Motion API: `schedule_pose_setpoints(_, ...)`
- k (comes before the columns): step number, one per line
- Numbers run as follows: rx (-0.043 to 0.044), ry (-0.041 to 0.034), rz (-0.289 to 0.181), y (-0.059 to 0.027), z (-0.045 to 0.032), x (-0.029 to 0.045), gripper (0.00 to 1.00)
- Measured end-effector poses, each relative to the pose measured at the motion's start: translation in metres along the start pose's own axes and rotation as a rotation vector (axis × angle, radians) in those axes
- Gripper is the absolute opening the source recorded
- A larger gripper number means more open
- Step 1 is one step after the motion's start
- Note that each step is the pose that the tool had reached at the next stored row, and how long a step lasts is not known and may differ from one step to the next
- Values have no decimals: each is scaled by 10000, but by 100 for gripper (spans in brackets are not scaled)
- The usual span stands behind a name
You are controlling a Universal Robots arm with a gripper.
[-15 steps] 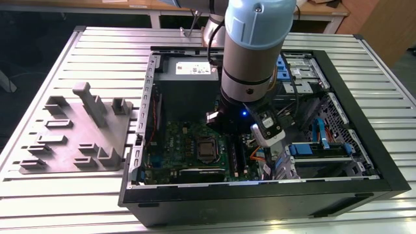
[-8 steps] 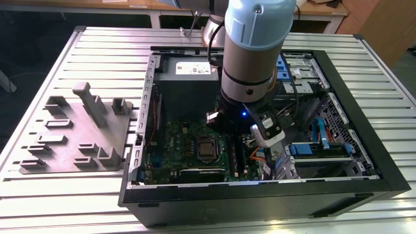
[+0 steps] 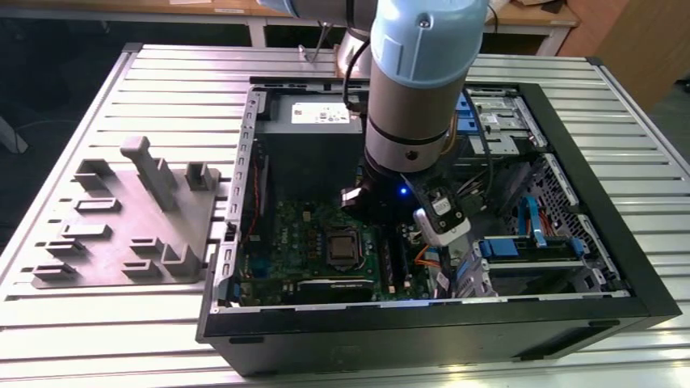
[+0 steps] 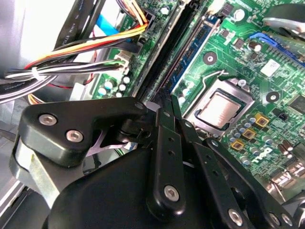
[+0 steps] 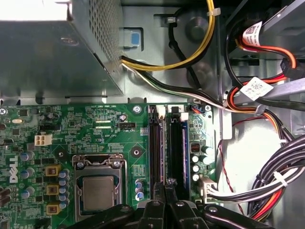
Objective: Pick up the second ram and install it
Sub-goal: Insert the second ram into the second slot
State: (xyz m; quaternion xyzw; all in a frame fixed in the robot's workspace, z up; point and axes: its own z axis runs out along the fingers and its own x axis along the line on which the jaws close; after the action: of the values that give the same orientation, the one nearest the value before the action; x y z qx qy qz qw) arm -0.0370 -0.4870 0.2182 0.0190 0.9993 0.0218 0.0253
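Observation:
My gripper (image 5: 167, 183) is down inside the open computer case, fingers shut together, with the tips (image 4: 167, 98) at the near end of the long black memory slots (image 5: 153, 148) of the green motherboard (image 5: 95, 124). A dark blue-green ram stick (image 5: 184, 148) stands seated in the slot just beside the tips, and its flat side (image 4: 193, 52) shows in the second wrist view. I cannot tell whether this stick is the second ram. Anything between the fingertips is hidden. In the exterior view the gripper's body shows below the arm (image 3: 415, 97), but its fingertips are out of sight.
The processor socket (image 5: 97, 191) lies beside the slots. Bundled cables (image 5: 267, 181) crowd the other side, and a metal power supply box (image 5: 52, 52) sits beyond the board. The grey holder tray (image 3: 119, 218) lies on the slatted table at the exterior view's left. Black case walls (image 3: 431, 323) surround the work.

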Motion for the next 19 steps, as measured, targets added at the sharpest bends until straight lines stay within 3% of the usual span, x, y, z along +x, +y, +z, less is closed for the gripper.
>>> schedule_pose_setpoints(19,1,-5,1,-2,50,4,11)
